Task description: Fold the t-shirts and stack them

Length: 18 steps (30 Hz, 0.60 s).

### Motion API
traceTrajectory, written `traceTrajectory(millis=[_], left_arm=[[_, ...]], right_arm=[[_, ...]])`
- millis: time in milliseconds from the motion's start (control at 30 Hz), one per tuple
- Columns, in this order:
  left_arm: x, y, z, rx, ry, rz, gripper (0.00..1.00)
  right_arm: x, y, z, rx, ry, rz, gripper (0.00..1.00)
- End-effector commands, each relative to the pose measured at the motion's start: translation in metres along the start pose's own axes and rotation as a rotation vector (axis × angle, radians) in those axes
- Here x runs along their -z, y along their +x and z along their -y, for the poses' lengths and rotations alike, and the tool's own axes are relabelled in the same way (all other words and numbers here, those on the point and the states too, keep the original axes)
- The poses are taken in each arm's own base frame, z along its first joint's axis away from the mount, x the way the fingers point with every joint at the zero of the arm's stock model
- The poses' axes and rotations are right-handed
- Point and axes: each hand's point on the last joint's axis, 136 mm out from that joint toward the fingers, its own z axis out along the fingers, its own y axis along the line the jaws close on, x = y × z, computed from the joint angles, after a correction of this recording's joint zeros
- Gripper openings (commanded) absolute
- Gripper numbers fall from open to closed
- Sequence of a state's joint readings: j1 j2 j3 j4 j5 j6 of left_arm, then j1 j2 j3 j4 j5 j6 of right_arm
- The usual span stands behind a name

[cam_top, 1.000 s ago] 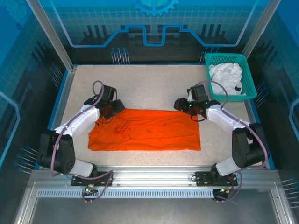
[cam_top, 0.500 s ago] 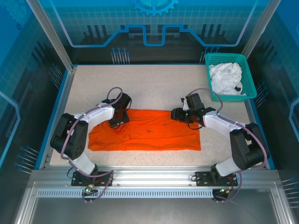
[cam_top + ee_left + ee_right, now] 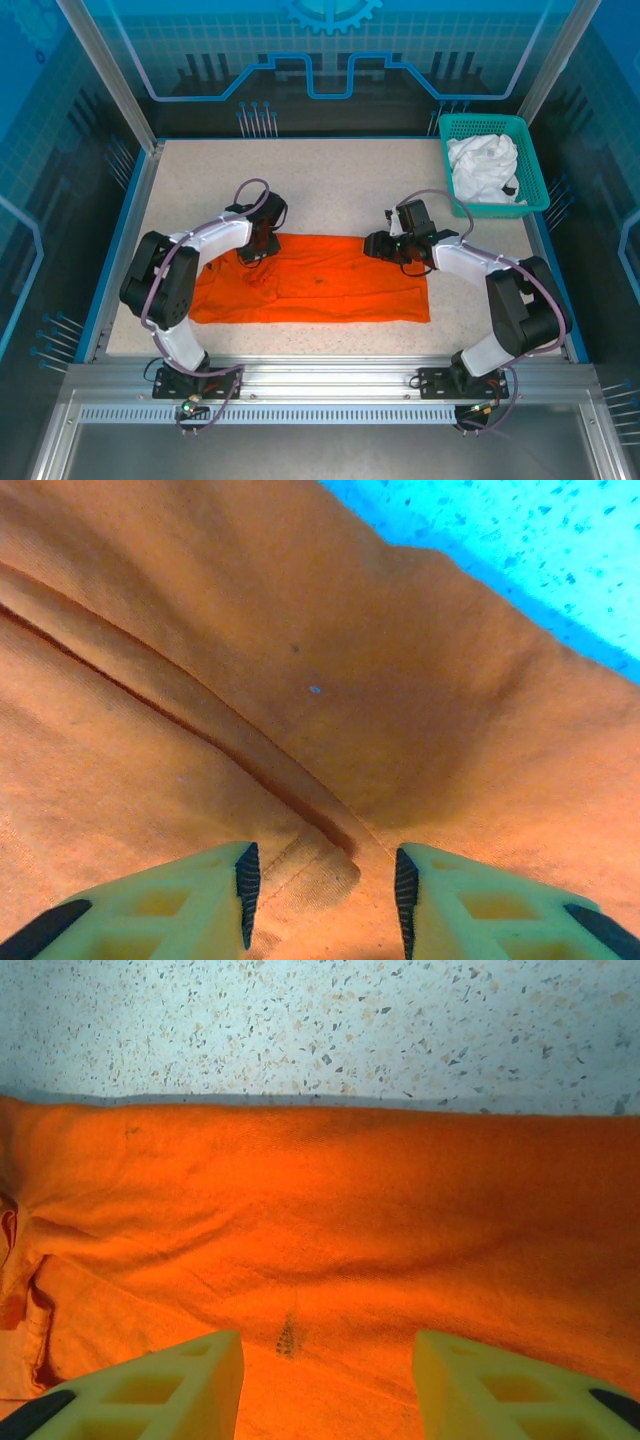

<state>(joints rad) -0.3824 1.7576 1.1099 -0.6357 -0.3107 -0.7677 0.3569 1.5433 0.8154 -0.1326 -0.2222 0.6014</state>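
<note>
Orange t-shirt flat mid-table, folding step underway. My left gripper apart over far-edge hem; right gripper apart above same edge. Next: lower, pinch both, fold over. White t-shirt in basket.

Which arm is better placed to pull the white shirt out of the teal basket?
Right, probably. The teal basket with the white t-shirt sits at the far right corner, nearer the right end effector; the left end effector is across the orange t-shirt.
</note>
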Motion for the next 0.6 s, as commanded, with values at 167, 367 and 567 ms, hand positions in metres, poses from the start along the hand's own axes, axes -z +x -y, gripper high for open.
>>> traceTrajectory(millis=[167,367,567], left_arm=[[-0.0039,-0.0018,0.0015,-0.005,-0.034,-0.005,0.32],[-0.0069,0.0012,-0.0006,-0.008,-0.042,-0.015,0.25],[-0.0064,0.0029,0.0003,-0.01,-0.033,-0.021,0.23]], right_arm=[[-0.0063,-0.0002,0.0064,-0.028,-0.007,-0.021,0.48],[-0.0082,-0.0001,0.0101,-0.046,-0.003,-0.028,0.47],[-0.0088,0.0005,0.0106,-0.049,-0.003,-0.03,0.47]])
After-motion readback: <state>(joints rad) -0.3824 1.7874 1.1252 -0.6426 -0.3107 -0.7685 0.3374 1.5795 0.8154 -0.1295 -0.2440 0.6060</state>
